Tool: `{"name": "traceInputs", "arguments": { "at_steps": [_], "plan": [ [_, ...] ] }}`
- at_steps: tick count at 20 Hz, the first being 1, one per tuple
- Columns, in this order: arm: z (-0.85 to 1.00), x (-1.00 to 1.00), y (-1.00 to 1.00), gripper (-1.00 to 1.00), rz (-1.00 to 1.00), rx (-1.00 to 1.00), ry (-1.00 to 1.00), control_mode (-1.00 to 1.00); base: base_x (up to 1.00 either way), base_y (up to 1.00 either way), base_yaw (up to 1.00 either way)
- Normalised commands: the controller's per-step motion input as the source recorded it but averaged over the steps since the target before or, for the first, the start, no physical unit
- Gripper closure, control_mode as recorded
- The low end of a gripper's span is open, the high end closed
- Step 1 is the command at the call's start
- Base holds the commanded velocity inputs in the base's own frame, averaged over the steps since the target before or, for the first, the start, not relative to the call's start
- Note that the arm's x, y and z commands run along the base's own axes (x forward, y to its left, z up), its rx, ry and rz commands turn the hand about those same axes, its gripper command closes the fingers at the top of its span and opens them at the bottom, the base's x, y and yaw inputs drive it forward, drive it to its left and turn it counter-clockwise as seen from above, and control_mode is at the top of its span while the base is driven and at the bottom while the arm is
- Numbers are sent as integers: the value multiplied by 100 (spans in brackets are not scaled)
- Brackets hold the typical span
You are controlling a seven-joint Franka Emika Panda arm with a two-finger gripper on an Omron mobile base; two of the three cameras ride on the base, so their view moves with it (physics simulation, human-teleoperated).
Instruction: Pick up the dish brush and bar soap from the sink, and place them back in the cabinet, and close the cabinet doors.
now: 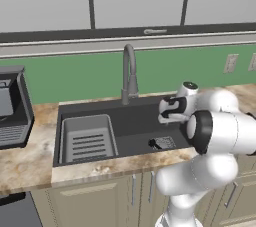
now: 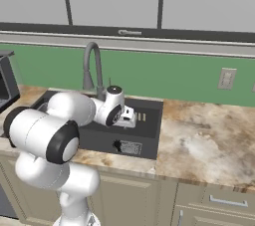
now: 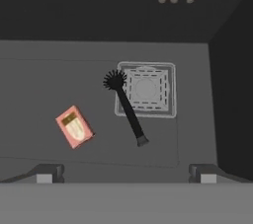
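Note:
The dark-grey sink (image 1: 135, 123) holds both small items on its floor. In the hand view the black dish brush (image 3: 129, 113) lies slanted, its bristly head at the corner of the square drain grate (image 3: 148, 90) and its handle running off the grate. The pinkish-orange bar soap (image 3: 74, 127) lies flat to the brush's left, apart from it. My gripper (image 3: 126, 173) hangs above the basin, pointing down, open and empty, its fingertips (image 3: 47, 173) spread wide. From the base I see the gripper (image 1: 165, 119) (image 2: 127, 120) over the basin's right part, above the brush (image 1: 154, 144). The cabinet and its doors are in view below the counter.
A grey gooseneck faucet (image 1: 129, 71) rises behind the basin, close to my hand. A grey ribbed tray insert (image 1: 87, 138) fills the sink's left part. A dark appliance (image 1: 12, 106) stands on the counter at left. Marbled counter (image 2: 209, 145) stretches to the right.

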Motion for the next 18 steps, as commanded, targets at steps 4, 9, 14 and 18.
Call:
{"name": "traceInputs", "arguments": {
  "at_steps": [4,9,14,18],
  "plan": [
    [-22,4,0,-100,0,0,0,-100,0,0,0],
    [-19,5,0,-100,0,0,0,-100,0,0,0],
    [-18,3,0,-100,0,0,0,-100,0,0,0],
    [-16,4,0,-100,0,0,0,-100,0,0,0]
  ]
}}
